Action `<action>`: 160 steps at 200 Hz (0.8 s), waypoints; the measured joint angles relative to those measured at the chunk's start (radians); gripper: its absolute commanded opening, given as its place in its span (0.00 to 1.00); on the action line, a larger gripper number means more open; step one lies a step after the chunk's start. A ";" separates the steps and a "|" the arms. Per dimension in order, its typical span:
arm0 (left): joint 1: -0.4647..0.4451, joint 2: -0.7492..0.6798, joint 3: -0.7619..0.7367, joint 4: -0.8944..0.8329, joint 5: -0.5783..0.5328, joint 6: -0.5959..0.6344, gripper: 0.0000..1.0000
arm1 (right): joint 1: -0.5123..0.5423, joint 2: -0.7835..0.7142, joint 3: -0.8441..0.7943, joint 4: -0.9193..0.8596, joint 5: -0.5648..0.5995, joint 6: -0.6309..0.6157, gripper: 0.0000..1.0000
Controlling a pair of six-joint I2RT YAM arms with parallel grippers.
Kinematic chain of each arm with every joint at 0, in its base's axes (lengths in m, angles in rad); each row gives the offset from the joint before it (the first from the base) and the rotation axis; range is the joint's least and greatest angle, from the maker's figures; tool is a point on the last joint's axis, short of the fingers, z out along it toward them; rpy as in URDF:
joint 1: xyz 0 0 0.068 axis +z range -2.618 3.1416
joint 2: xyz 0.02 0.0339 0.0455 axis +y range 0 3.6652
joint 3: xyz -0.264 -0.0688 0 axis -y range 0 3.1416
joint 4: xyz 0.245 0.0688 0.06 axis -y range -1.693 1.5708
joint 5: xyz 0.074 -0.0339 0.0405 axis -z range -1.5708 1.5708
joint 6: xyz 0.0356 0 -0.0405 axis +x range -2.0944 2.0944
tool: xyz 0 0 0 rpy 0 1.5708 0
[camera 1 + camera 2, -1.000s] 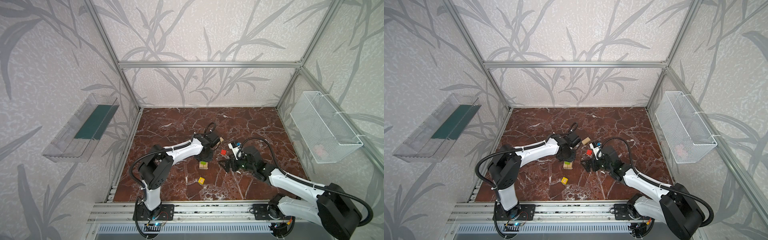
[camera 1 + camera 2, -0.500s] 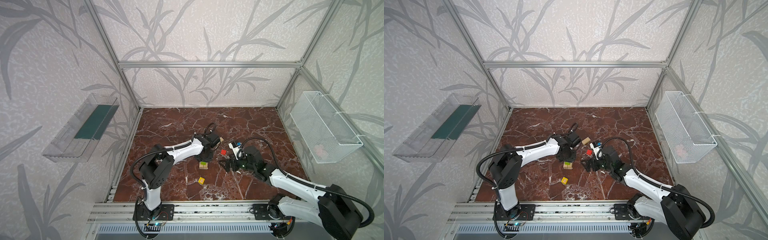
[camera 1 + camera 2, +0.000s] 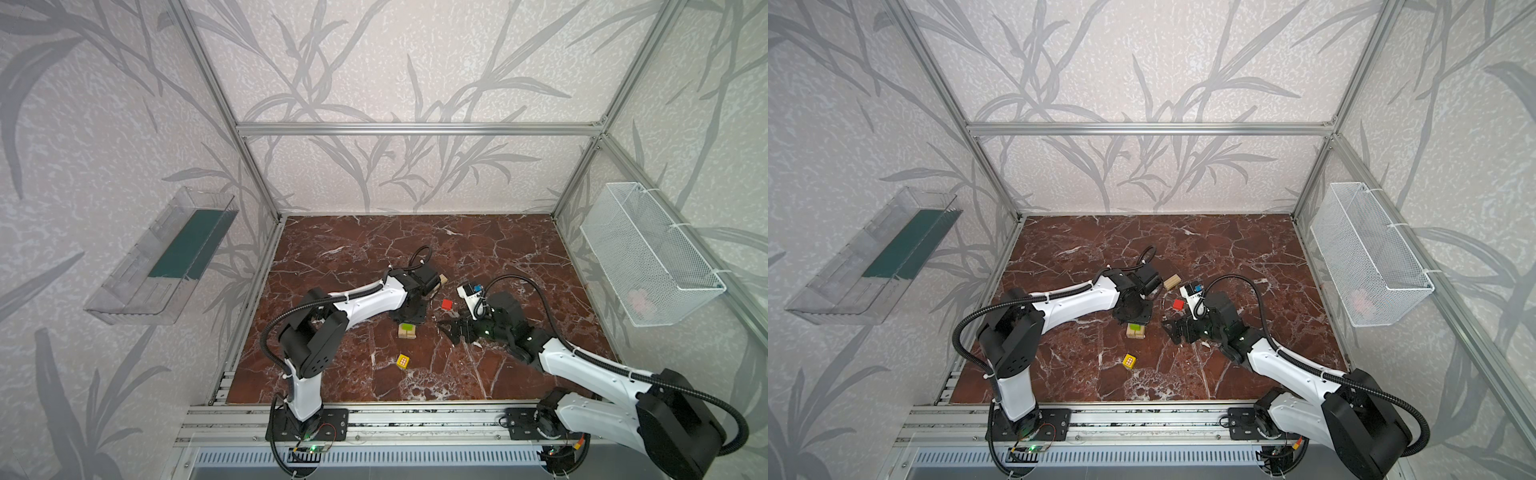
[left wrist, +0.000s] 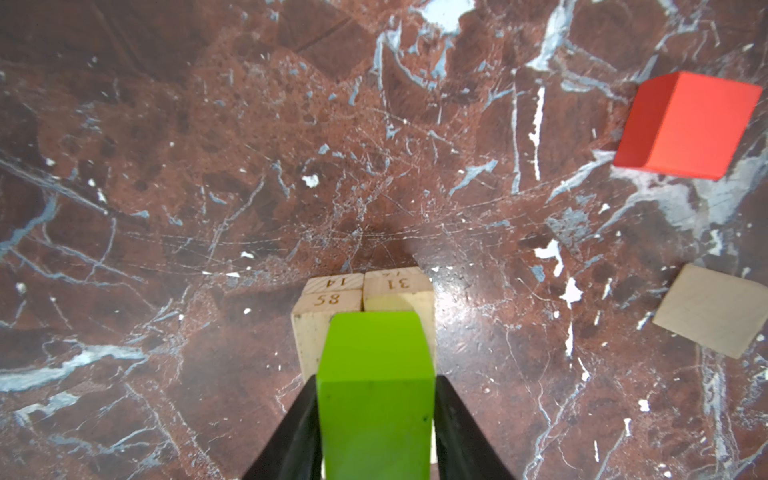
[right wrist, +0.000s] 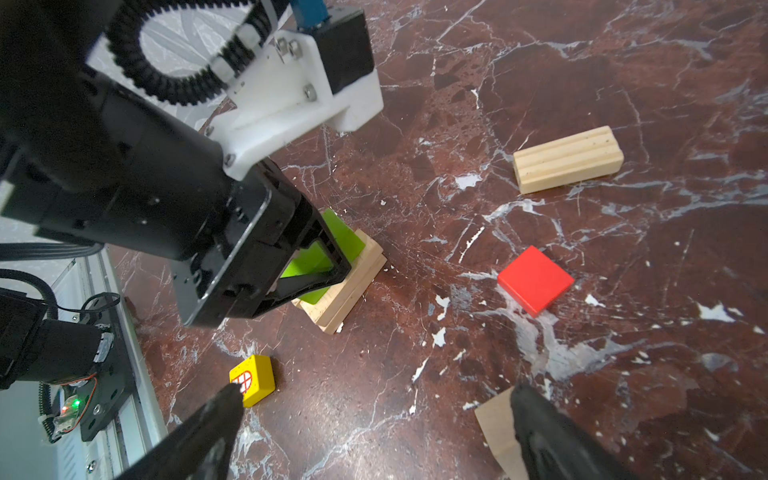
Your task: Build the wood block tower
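Placement of green bar [image 4: 374, 345] on tower [image 4: 332, 299]

Green bar lies atop the tower; jaws of left gripper [image 4: 376, 380] flank it, pinching or already loose I cannot tell; right gripper [image 5: 376, 390] is spread wide, empty; in a top view red cube [image 3: 446, 304] waits at 2 o'clock of tower, yellow cube [image 3: 403, 360] at 6; neither gripper has shifted from earlier views.

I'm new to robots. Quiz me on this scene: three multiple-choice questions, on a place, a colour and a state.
1. Against the pale wood bars, the lime-green bar lies: A under; B on top; C apart.
2. The cube with the window mark is: A yellow; B blue; C white.
3. The right gripper is: A shut on a block; B hidden; C open, empty.
B: green sits atop the pale stack. A: its faces are yellow. C: its fingers stand wide, nothing between.
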 measured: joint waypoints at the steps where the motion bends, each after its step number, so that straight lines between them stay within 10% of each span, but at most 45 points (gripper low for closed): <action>1: 0.000 0.000 0.000 0.000 0.000 0.000 0.41 | 0.000 0.000 0.000 0.000 0.000 0.000 0.99; 86: -0.001 -0.078 0.000 0.001 -0.002 -0.007 0.56 | -0.026 -0.014 0.027 -0.095 0.047 0.040 0.99; 160: 0.002 -0.346 -0.053 0.033 -0.094 0.022 0.61 | -0.027 0.220 0.422 -0.446 0.214 0.166 0.99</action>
